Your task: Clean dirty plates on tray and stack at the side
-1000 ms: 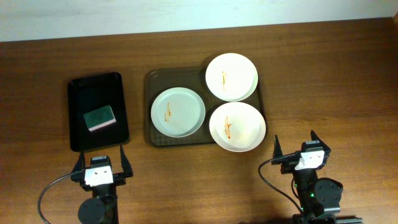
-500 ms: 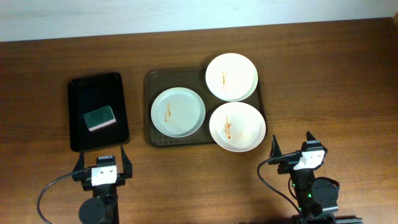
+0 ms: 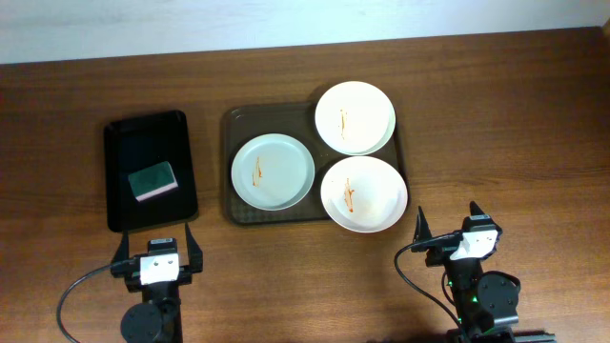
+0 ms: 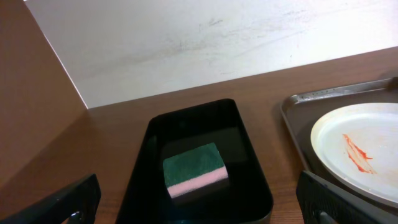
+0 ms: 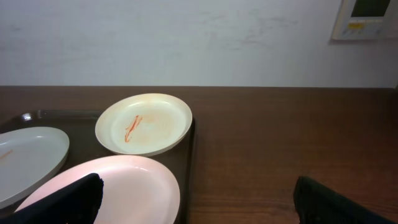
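Note:
Three round white plates lie on the dark brown-grey tray (image 3: 240, 205): a left plate (image 3: 273, 171), a far right plate (image 3: 355, 117) and a near right plate (image 3: 363, 193). Each has a thin orange-red streak at its centre. My left gripper (image 3: 157, 242) is open and empty, near the table's front, just below the black tray. My right gripper (image 3: 450, 222) is open and empty, to the front right of the tray. In the right wrist view the far plate (image 5: 144, 131) and near plate (image 5: 106, 190) show on the tray (image 5: 190, 140). The left plate (image 4: 360, 152) shows in the left wrist view.
A smaller glossy black tray (image 3: 119, 205) at the left holds a green and pink sponge (image 3: 153, 180); the sponge also shows in the left wrist view (image 4: 194, 168). Bare brown table lies right of the tray (image 3: 496, 133). A white wall edges the far side.
Both arms have held still. Plates and sponge have not moved.

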`<state>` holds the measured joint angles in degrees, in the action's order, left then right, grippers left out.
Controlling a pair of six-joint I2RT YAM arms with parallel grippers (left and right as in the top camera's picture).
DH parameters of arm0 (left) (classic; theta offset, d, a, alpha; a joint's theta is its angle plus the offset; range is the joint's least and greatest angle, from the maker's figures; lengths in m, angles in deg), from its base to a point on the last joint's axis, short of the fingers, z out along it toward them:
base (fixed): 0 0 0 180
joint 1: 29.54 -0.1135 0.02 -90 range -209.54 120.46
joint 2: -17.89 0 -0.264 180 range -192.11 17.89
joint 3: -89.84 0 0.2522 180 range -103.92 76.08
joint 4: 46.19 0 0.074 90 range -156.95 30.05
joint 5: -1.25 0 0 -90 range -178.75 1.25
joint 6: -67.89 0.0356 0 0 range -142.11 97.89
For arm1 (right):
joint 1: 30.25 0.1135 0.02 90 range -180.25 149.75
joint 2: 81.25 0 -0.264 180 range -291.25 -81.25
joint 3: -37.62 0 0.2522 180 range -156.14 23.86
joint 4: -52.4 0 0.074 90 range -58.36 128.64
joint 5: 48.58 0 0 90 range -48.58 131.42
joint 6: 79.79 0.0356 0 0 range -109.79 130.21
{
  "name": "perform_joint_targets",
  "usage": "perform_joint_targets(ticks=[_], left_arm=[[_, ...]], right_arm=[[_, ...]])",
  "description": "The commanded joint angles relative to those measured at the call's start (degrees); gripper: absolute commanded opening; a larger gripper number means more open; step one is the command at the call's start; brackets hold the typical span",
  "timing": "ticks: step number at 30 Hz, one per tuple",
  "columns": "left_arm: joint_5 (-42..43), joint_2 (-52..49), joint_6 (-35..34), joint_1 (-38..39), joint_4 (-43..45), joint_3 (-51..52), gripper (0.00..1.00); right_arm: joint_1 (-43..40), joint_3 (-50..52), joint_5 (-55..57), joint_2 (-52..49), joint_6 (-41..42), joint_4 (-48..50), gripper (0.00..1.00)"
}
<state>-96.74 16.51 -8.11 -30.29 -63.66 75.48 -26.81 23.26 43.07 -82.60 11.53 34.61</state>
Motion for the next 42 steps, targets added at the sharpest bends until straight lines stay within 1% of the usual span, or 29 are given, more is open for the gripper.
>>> perform_joint_targets(ticks=[1, 4, 6, 7, 9, 10, 11, 14, 15, 16, 18, 19, 20, 21, 22, 23, 24, 27, 28, 29, 31, 33, 35, 36, 38, 39, 40, 41, 42], left_arm=[[-0.98, 0.39, 1.09, 0.22, -0.26, 0.02, 0.99], [-0.98, 0.37, 1.07, 0.22, -0.26, 0.02, 0.99], [0.92, 0.39, 1.05, 0.22, 0.61, 0.02, 0.99], [4.24, 0.39, 1.07, 0.22, 0.70, 0.02, 0.99], [10.99, 0.39, 1.05, 0.22, 3.82, 0.02, 0.99], [18.32, 0.39, 1.07, 0.22, 6.80, 0.02, 0.99], [23.80, 0.39, 1.07, 0.22, 10.03, 0.02, 1.00], [25.62, 0.39, 1.14, 0.20, 14.99, -0.04, 0.99], [25.62, 0.37, 1.11, 0.22, 17.31, -0.68, 0.99], [25.64, 0.31, 1.09, 0.20, 17.14, -1.95, 0.99], [25.53, -2.03, 1.09, 0.20, 12.09, -7.82, 0.99], [24.72, -5.01, 1.11, 0.20, 8.33, -12.44, 0.99], [24.72, -10.19, 1.11, 0.20, 3.43, -19.17, 0.99], [24.74, -13.70, 1.09, 0.20, 0.50, -23.23, 0.99], [24.81, -20.39, 1.05, 0.22, -5.38, -30.99, 0.99], [24.81, -25.44, 1.07, 0.22, -9.38, -36.41, 0.99], [25.31, -35.54, 1.05, 0.22, -18.71, -47.93, 0.99], [26.73, -52.33, 1.05, 0.22, -37.62, -68.22, 0.99], [26.71, -57.53, 1.07, 0.22, -43.67, -74.47, 0.99], [27.41, -62.01, 0.04, 0.22, -47.84, -79.41, 0.99], [31.89, -65.57, -4.85, 0.22, -49.03, -81.18, 0.99], [33.75, -67.91, -5.57, 0.22, -49.35, -81.15, 0.99], [31.69, -68.89, -5.64, 0.20, -50.69, -81.15, 0.99], [28.35, -69.31, -6.99, 0.22, -51.78, -81.13, 0.99], [12.96, -70.44, -18.16, 0.20, -55.04, -80.76, 0.99], [4.39, -71.14, -25.81, 0.20, -57.24, -79.95, 0.99], [-0.22, -71.76, -30.80, 0.20, -58.36, -78.95, 0.99], [-3.17, -72.70, -33.83, 0.17, -58.47, -77.46, 0.99], [-3.65, -74.20, -34.32, -0.09, -57.24, -75.80, 0.99]], right_arm=[[0.28, 0.28, 1.60, -0.15, 0.61, -0.28, 0.98], [0.28, 0.28, 1.11, -0.15, 0.61, -0.28, 0.98], [0.28, 0.28, -2.58, -0.15, 0.61, 0.98, 0.98], [0.28, 0.28, -4.90, -0.15, 0.61, 1.92, 0.98], [0.28, 0.28, -10.16, -0.15, 0.61, 4.11, 0.98], [0.28, 0.28, -11.69, -0.15, 0.63, 4.20, 0.98], [0.28, 0.28, -12.28, -0.15, 1.29, 3.78, 0.98], [0.28, -0.94, -17.14, -0.15, 2.56, 4.07, 0.98], [0.28, -2.84, -18.86, -0.15, 2.58, 3.78, 0.98], [0.28, -5.57, -19.04, -0.37, 2.58, 2.25, 0.99], [0.28, -13.60, -19.02, -3.58, 2.56, -3.19, 0.98], [0.28, -19.47, -19.02, -7.63, 2.56, -7.08, 0.99], [0.28, -26.34, -19.04, -13.14, 2.56, -11.67, 0.98], [0.28, -32.92, -19.06, -18.99, 2.56, -16.26, 0.98], [0.28, -40.37, -19.06, -25.51, 2.56, -22.03, 0.98], [0.28, -48.02, -19.10, -32.44, 2.56, -27.91, 0.98], [0.28, -58.55, -19.50, -41.59, 2.56, -36.89, 0.98], [0.28, -78.31, -22.25, -59.12, 2.54, -54.84, 0.98], [0.28, -83.08, -22.47, -64.02, 2.56, -57.99, 0.98], [0.28, -86.49, -25.70, -68.87, 2.56, -58.62, 0.98], [0.28, -87.67, -33.07, -73.77, 2.56, -58.53, 0.98], [0.28, -87.65, -38.86, -78.42, 2.54, -57.18, 0.98], [0.83, -87.62, -39.89, -81.02, 1.42, -58.69, 0.98], [2.12, -87.58, -37.70, -82.12, 0.39, -59.60, 0.98], [7.41, -87.14, -30.56, -82.97, 0.63, -61.09, 0.99], [11.65, -86.07, -24.52, -82.99, 2.67, -61.18, 0.98], [14.75, -84.83, -19.19, -82.99, 5.49, -60.70, 0.98], [17.97, -82.84, -15.21, -83.06, 8.15, -59.19, 0.98], [20.74, -80.02, -14.49, -83.34, 9.97, -55.52, 0.98]])
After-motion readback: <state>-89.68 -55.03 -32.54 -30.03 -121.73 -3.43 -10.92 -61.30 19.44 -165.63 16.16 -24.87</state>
